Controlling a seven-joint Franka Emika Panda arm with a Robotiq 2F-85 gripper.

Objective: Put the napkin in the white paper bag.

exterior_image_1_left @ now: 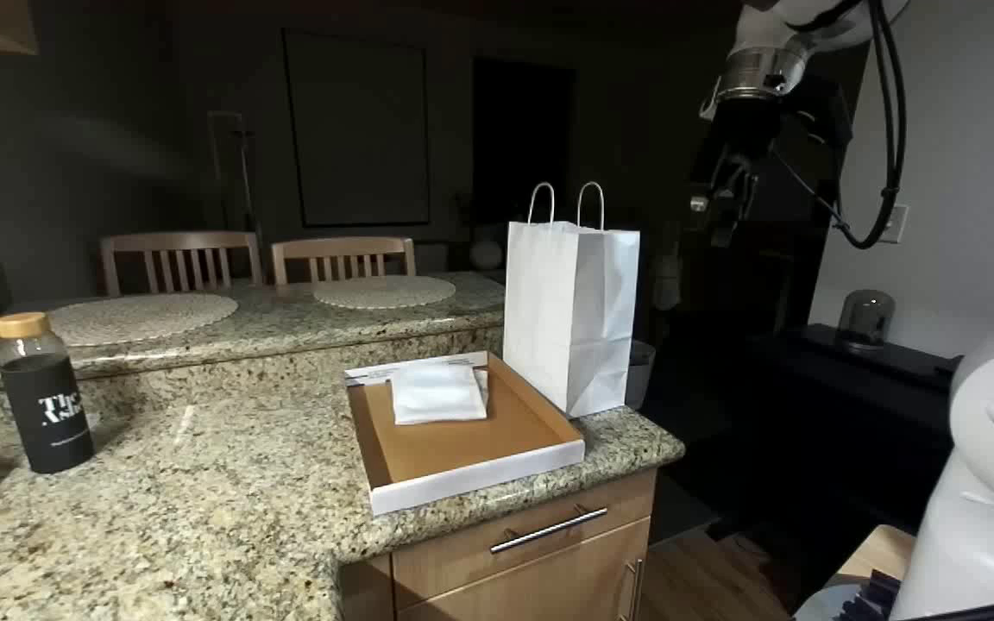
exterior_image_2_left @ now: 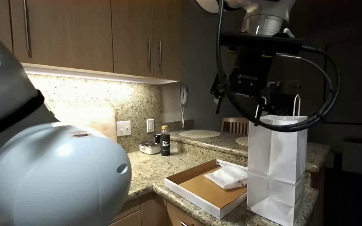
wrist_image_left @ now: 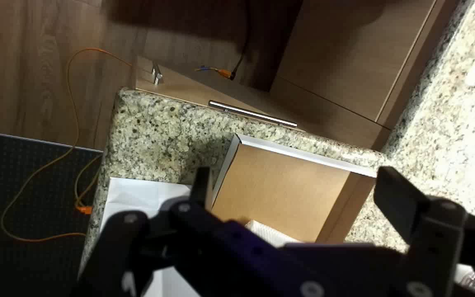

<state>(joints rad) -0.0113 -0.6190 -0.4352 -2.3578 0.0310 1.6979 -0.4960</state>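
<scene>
The white folded napkin [exterior_image_1_left: 438, 395] lies in a shallow cardboard tray [exterior_image_1_left: 480, 485] with a brown inside and white outer walls. It shows in both exterior views [exterior_image_2_left: 228, 177], and partly behind the gripper in the wrist view [wrist_image_left: 271, 234]. The white paper bag [exterior_image_1_left: 570, 319] stands upright beside the tray near the counter's end, its two handles up. It also shows in an exterior view [exterior_image_2_left: 276, 164] and partly in the wrist view [wrist_image_left: 138, 194]. My gripper [wrist_image_left: 293, 177] is open and empty, high above the counter; its fingers also show in an exterior view [exterior_image_2_left: 237, 116].
A black bottle with a wooden cap [exterior_image_1_left: 44, 405] and a small white container [exterior_image_2_left: 149, 148] stand farther along the granite counter [exterior_image_1_left: 229, 483]. A raised ledge with round placemats [exterior_image_1_left: 385, 291] runs behind. Upper cabinets [exterior_image_2_left: 64, 37] hang over the counter.
</scene>
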